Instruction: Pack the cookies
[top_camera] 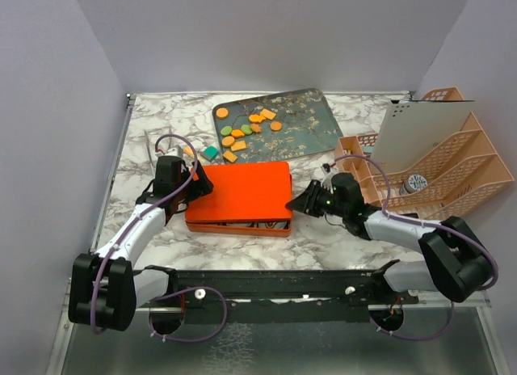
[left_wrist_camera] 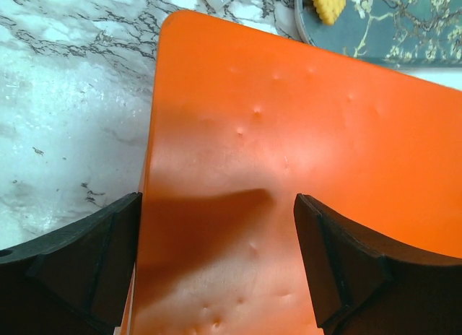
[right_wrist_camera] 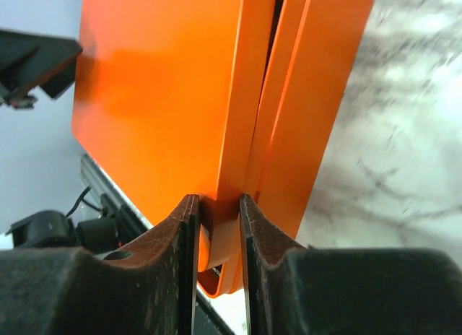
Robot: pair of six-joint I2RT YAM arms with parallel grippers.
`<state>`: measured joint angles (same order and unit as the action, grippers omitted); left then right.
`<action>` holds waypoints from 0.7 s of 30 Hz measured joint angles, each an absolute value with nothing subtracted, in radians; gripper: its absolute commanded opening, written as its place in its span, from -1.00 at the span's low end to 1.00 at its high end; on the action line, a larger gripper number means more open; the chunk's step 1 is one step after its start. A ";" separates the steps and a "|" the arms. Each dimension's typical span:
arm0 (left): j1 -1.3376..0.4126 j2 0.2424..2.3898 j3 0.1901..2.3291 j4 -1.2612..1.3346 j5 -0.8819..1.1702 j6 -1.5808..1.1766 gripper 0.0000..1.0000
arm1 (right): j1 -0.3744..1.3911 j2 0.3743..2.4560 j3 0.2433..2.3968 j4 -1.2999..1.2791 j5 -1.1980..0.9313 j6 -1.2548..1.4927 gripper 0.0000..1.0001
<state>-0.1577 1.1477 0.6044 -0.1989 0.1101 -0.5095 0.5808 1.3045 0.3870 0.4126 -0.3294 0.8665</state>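
Between the right gripper's [right_wrist_camera: 216, 216] fingers [right_wrist_camera: 155, 266], pinched together, sits the end rim of the lid [right_wrist_camera: 159, 97] of the orange box [top_camera: 242, 189]. That box stretches lengthwise toward the left gripper [left_wrist_camera: 216, 227], its jaws wide apart above the opposite end. Behind the box, well apart from both, the cookies [top_camera: 246, 128] lie on the floral tray [top_camera: 311, 120].
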 measured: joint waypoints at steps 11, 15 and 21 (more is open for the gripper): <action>-0.254 1.126 0.587 -0.187 0.035 -0.566 0.69 | 0.528 1.254 0.485 0.182 -0.318 0.731 -0.43; -0.286 1.106 0.587 -0.223 0.036 -0.578 0.69 | 0.529 1.179 0.485 0.056 -0.319 0.700 -0.41; -0.303 1.080 0.583 -0.253 0.043 -0.587 0.69 | 0.538 1.138 0.499 -0.057 -0.344 0.672 -0.37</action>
<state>-0.3035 1.0798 0.5831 -0.2531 0.0429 -0.5873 0.5377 1.1381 0.4988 -0.0566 -0.3443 0.6724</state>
